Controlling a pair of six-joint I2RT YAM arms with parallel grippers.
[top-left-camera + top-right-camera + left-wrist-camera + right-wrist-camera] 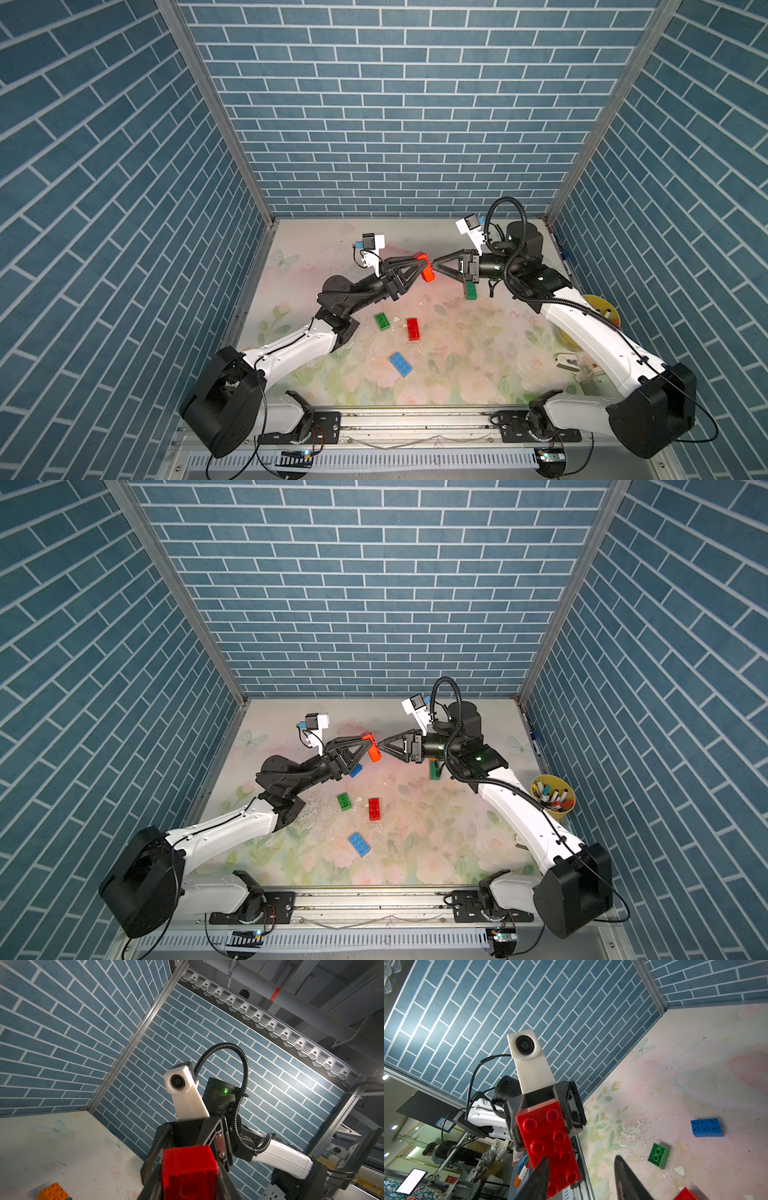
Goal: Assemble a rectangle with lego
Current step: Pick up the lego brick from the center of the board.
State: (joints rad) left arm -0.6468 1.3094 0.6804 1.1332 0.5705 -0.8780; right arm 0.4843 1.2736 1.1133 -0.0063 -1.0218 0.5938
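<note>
My left gripper (pixel 419 267) (pixel 189 1182) is shut on a red lego brick (pixel 427 271) (pixel 372 749) (pixel 188 1165), held in the air above the back middle of the table. My right gripper (pixel 434 264) (pixel 581 1158) faces it, fingers apart, tips right at the brick's studded face (pixel 550 1138) and not closed on it. On the table lie a green brick (pixel 382 321) (pixel 658 1155), a red brick (pixel 412 328), a light blue brick (pixel 400 364) and a blue brick (pixel 355 770) (pixel 707 1127). A green brick (pixel 471 290) topped with an orange one (pixel 53 1191) stands under my right gripper.
A yellow cup of markers (pixel 555 798) stands at the table's right edge beside my right arm. A small white object (pixel 567 361) lies near the front right. Blue brick-pattern walls (pixel 395 124) close in the table on three sides.
</note>
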